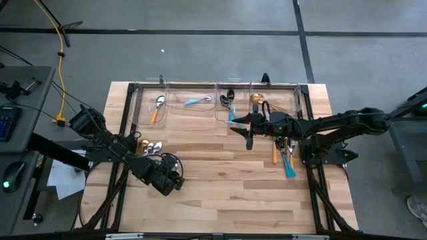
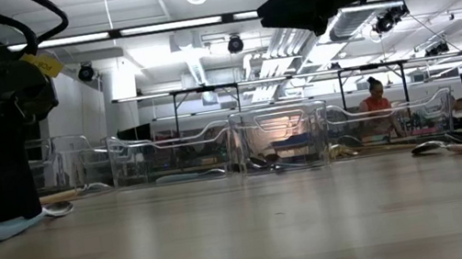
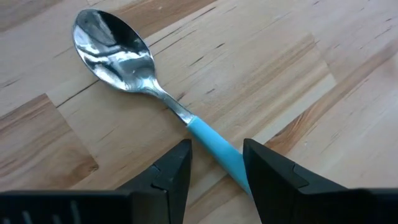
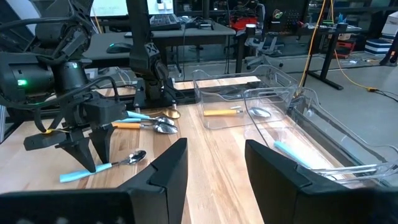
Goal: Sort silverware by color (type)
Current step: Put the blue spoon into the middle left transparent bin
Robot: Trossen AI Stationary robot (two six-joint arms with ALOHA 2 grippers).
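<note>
A spoon (image 3: 166, 101) with a silver bowl and a light-blue handle lies flat on the wooden table, near its left front. My left gripper (image 3: 214, 149) stands open over it, pointing steeply down, one finger on each side of the handle; the right wrist view shows the left gripper (image 4: 93, 164) and the spoon (image 4: 104, 165) too. In the high view the left gripper (image 1: 172, 181) hides the spoon. My right gripper (image 1: 239, 123) hovers open above the table's middle right, near the bins, with nothing between its fingers. My left gripper comes from above with its fingers across the spoon's light-blue handle (image 3: 214, 144), nearer the bowl than the free end. One finger (image 3: 267, 174) covers part of the handle, and I cannot tell whether it touches. The spoon rests flat on the table.
Clear plastic bins (image 1: 200, 87) line the far edge, holding an orange-handled spoon (image 1: 157, 108), a light-blue-handled piece (image 1: 197, 101), two black-bowled spoons (image 1: 229, 102) and a gold one (image 1: 257, 100). Loose silverware lies at the left (image 1: 150, 147) and the right (image 1: 285, 158). Bare wood spreads along the near side.
</note>
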